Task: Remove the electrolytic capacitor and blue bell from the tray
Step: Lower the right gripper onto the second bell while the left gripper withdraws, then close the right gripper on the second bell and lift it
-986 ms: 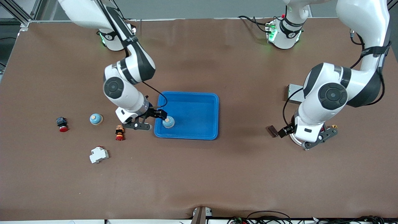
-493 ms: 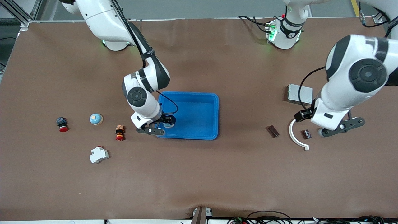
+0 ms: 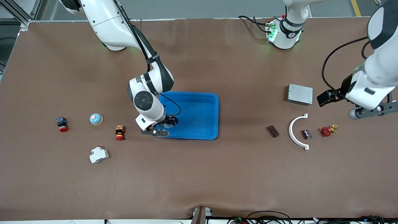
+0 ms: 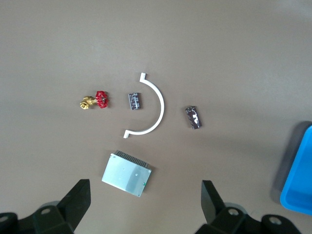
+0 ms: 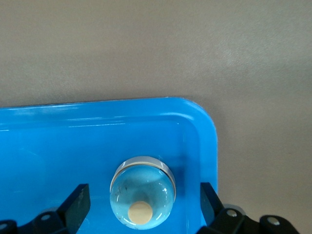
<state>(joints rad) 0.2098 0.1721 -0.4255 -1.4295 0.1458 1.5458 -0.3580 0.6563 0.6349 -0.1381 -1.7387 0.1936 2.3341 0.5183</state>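
Since the earlier frame the left gripper [image 3: 373, 110] has lifted off the capacitor [image 3: 307, 134] and hangs high, jaws wide, empty. Capacitor rests inside the white arc [image 3: 295, 132], well toward the left arm's end from the blue tray [image 3: 199, 137]. Bell [image 5: 142, 192] sits in the tray's corner; right gripper [image 3: 164, 126] over it, jaws wide.

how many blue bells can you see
2. One bell sits in the blue tray, under the right claw. The other bell stands on the table toward the right arm's end.
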